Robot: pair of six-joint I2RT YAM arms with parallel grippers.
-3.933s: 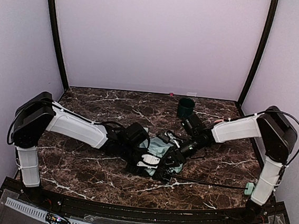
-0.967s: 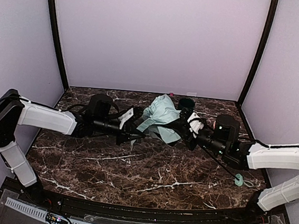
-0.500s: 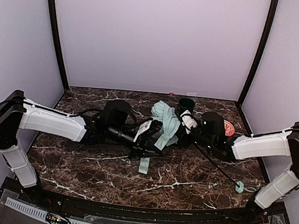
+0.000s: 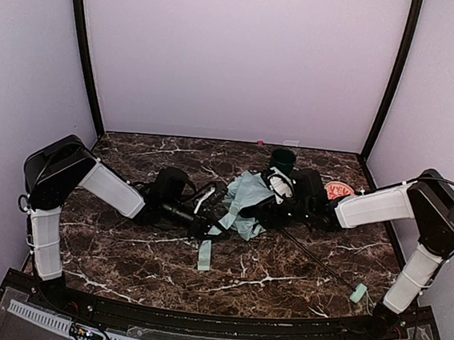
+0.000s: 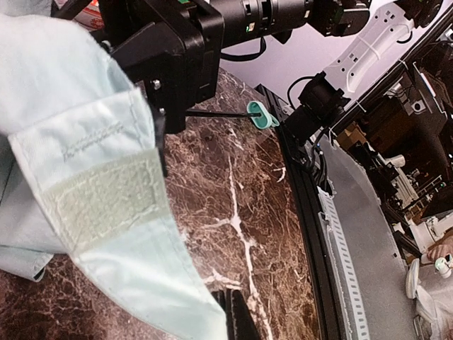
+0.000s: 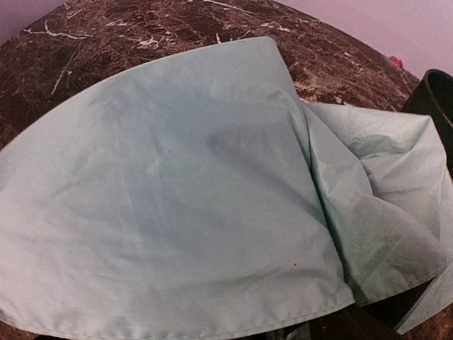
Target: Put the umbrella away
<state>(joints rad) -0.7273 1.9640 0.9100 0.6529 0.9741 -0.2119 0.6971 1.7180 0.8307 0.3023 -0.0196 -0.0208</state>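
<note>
The umbrella [image 4: 245, 194] lies crumpled at mid-table, its mint canopy bunched between both grippers. Its closing strap [image 4: 205, 254] trails toward the front, and the thin black shaft [image 4: 319, 259] runs right to the mint handle [image 4: 357, 293]. My left gripper [image 4: 211, 209] sits at the canopy's left edge. In the left wrist view its fingers [image 5: 237, 319] are pressed together at the fabric's hem, with the velcro strap [image 5: 106, 198] draped across. My right gripper [image 4: 270, 206] is at the canopy's right side. The fabric [image 6: 177, 198] fills the right wrist view and hides the fingers.
A dark green cup [image 4: 283, 159] stands just behind the umbrella near the back wall, and its rim [image 6: 433, 99] shows in the right wrist view. A small red round thing [image 4: 340, 190] lies behind my right forearm. Walls close in the back and sides.
The canopy has dropped lower and spread on the table. My left arm has risen and turned. The strap now lies further forward, and the handle has shifted slightly.
</note>
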